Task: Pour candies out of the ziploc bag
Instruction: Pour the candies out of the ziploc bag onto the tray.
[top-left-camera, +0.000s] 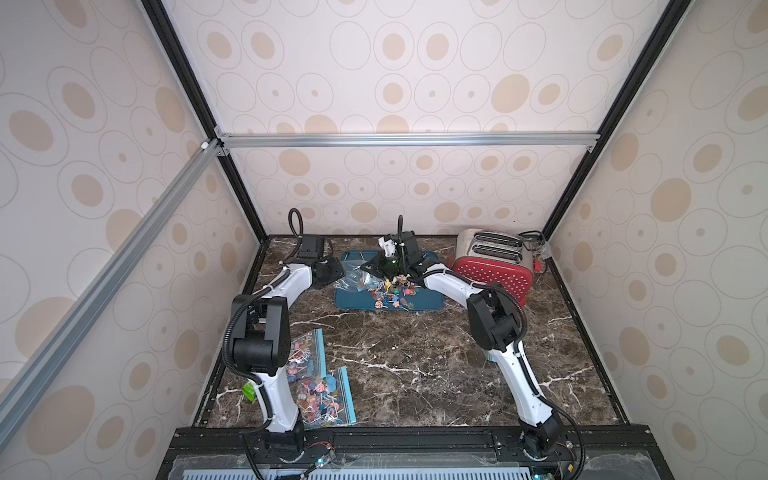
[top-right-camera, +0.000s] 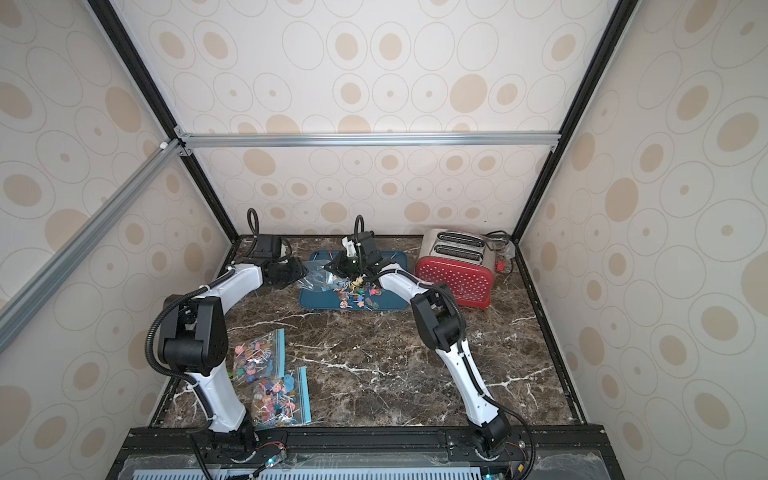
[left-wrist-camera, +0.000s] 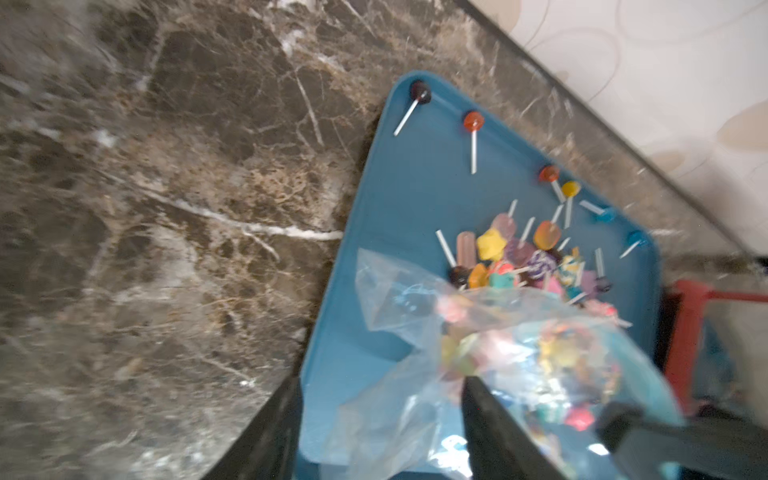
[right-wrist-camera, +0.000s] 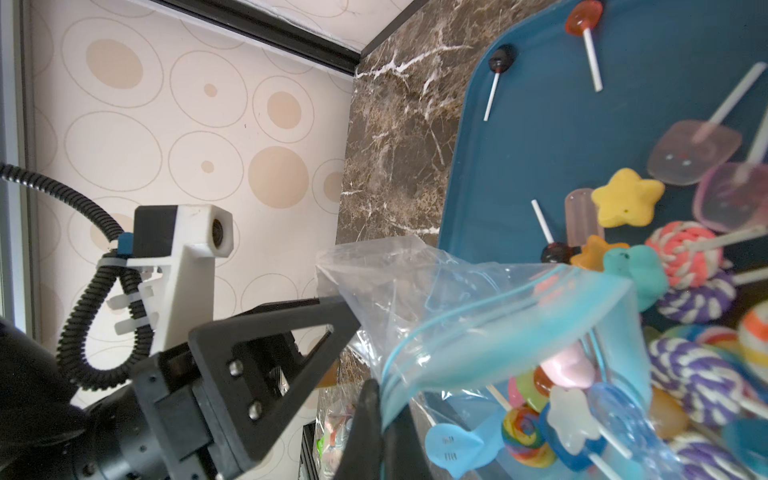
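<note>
Nearest, two full bags lie on the counter by the left arm's base. Farther back, over the blue tray, the ziploc bag slumps between the arms, its long axis across the tray. Its closed bottom corner lies toward the left fingers, which stand half apart with only loose film in the gap. Its mouth points at the spilled candies, the zip edge pinched in the closed right fingers. Raising that bottom corner looks like the left arm's job.

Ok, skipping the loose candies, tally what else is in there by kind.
Ziploc bags: 3, two full ones and the held bag
Blue tray: 1
Red toaster: 1
Total: 5 in plain view
</note>
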